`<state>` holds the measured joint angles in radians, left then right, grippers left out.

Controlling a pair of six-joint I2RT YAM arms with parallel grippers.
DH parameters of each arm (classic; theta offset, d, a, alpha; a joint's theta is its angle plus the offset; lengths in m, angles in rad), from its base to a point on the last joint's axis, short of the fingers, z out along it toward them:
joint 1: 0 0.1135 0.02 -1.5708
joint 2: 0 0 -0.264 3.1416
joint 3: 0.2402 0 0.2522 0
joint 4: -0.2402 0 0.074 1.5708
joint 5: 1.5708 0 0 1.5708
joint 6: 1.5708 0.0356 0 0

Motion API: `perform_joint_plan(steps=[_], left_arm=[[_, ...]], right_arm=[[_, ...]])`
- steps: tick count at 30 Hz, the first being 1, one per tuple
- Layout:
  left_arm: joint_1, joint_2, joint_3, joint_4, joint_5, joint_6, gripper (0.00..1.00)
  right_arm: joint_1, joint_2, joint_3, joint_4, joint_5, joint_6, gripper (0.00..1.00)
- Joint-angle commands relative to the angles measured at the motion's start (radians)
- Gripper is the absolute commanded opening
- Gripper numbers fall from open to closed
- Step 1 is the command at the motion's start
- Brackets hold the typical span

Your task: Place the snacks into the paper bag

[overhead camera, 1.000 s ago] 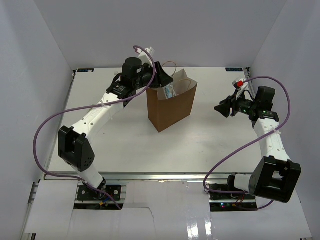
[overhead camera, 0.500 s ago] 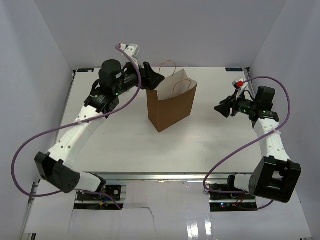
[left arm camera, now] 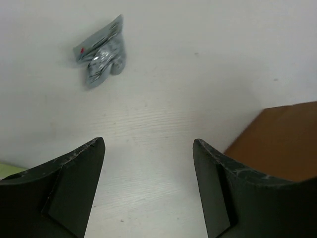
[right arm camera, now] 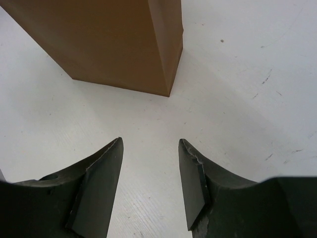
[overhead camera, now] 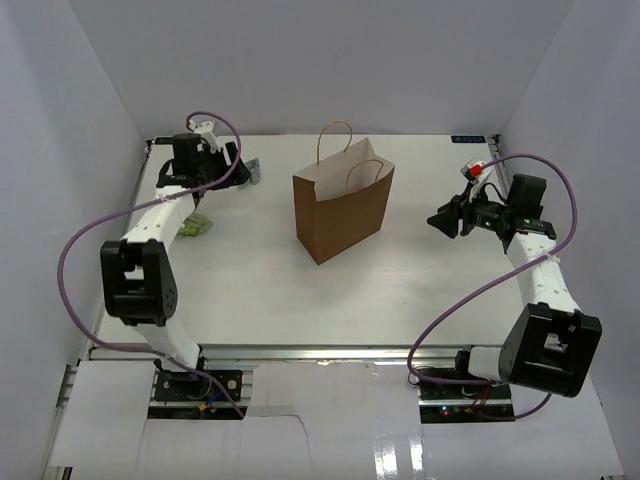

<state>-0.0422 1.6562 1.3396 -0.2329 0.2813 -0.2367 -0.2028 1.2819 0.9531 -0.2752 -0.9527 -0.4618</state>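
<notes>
Left gripper (left arm camera: 148, 145), jaws apart and empty, hovers with the silver snack packet (left arm camera: 101, 55) lying ahead and left of it, paper bag (left arm camera: 277, 141) to its right; packet judged light, crinkly, slippery, best pinched across its bunched middle.

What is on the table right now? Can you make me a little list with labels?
paper bag: standing upright in the middle of the table, top open
silver packet: lying on the table, left of the bag
green packet: lying near the table's left side
left fingers: open, empty, over the table, pointing toward the silver packet
right fingers: open, empty, pointing at the bag from its right
snacks outside the bag: two in view
</notes>
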Motion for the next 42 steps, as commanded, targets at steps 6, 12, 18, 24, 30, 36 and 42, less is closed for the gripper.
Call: perform_joint_plan(steps=[6,12,18,24,30,36,42], left_arm=[[0.041,0.301,0.208,0.11,-0.077,0.048,0.82],[0.041,0.454,0.312,0.156,-0.11,0.117,0.84],[0.041,0.571,0.358,0.225,0.008,0.096,0.83],[0.041,0.665,0.449,0.225,0.047,0.068,0.8],[0.041,0.686,0.449,0.192,0.082,0.039,0.55],[0.041,0.617,0.353,0.196,0.084,0.034,0.12],[0.041,0.429,0.245,0.202,0.18,-0.001,0.0]], right_arm=[[-0.004,0.03,0.049,-0.061,-0.001,-0.057,0.55],[-0.004,0.06,0.062,-0.071,0.02,-0.06,0.55],[-0.004,0.111,0.127,-0.099,0.034,-0.077,0.55],[-0.004,0.138,0.153,-0.113,0.042,-0.087,0.55],[-0.004,0.148,0.153,-0.093,0.037,-0.069,0.55],[-0.004,0.143,0.147,-0.081,0.026,-0.061,0.55],[-0.004,0.117,0.153,-0.082,0.015,-0.058,0.55]])
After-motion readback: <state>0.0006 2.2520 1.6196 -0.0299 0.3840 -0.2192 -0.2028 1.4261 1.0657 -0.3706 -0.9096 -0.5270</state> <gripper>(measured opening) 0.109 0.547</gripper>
